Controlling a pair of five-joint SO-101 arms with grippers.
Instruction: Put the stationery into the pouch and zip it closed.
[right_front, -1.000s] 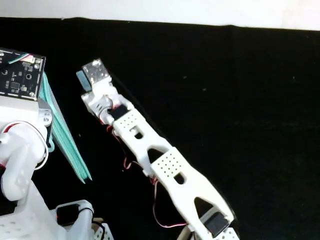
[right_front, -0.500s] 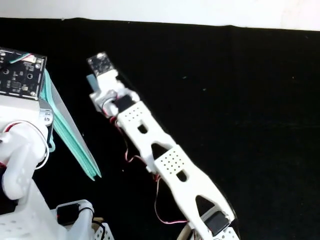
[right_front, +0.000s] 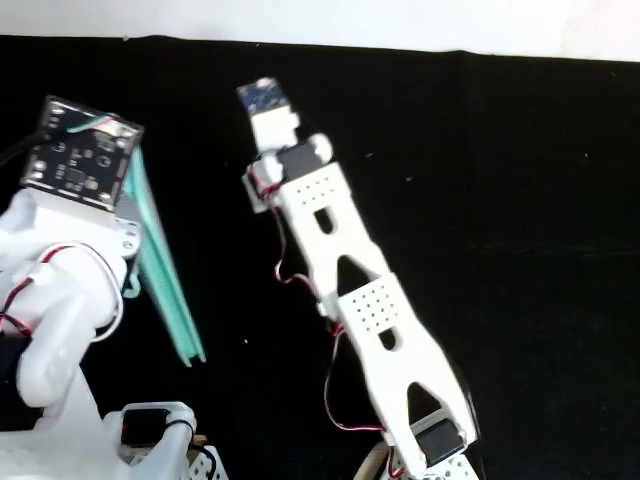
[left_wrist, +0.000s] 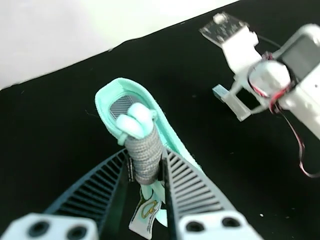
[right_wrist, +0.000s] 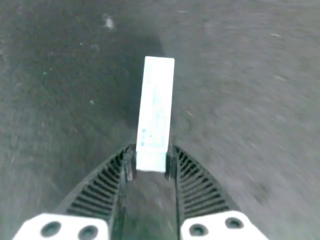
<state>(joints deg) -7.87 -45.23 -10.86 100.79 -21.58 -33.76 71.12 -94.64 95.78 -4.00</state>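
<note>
At the 9 o'clock side of the high view, the left arm stands over the black table. Its wrist camera board sits toward 10 o'clock. The mint-green pouch hangs edge-on just beside this arm, on its 3 o'clock side. The pouch's long axis follows the 11-to-5 o'clock line. Whether its lower end touches the table cannot be told.

Left wrist view:
- The left gripper is clamped, with both ribbed fingers pressed against a grey woven tab at the near end of the pouch.
- A mint cord knot lies on the pouch just beyond the tab.
- A small printed tag hangs between the fingers, nearer the wrist.
- The right arm appears farther off, apart from the pouch.

From the 5 o'clock edge of the high view, the right arm extends along the 5-to-11 o'clock line. Its wrist end lies near 11 o'clock. A strip of bare table separates it from the pouch.

Right wrist view:
- The right gripper is closed down to the width of a white block.
- The fingers grip the block by one short end, and the rest projects straight out past the fingertips.
- The block carries faint print and is held above the table, outside the pouch.
</note>
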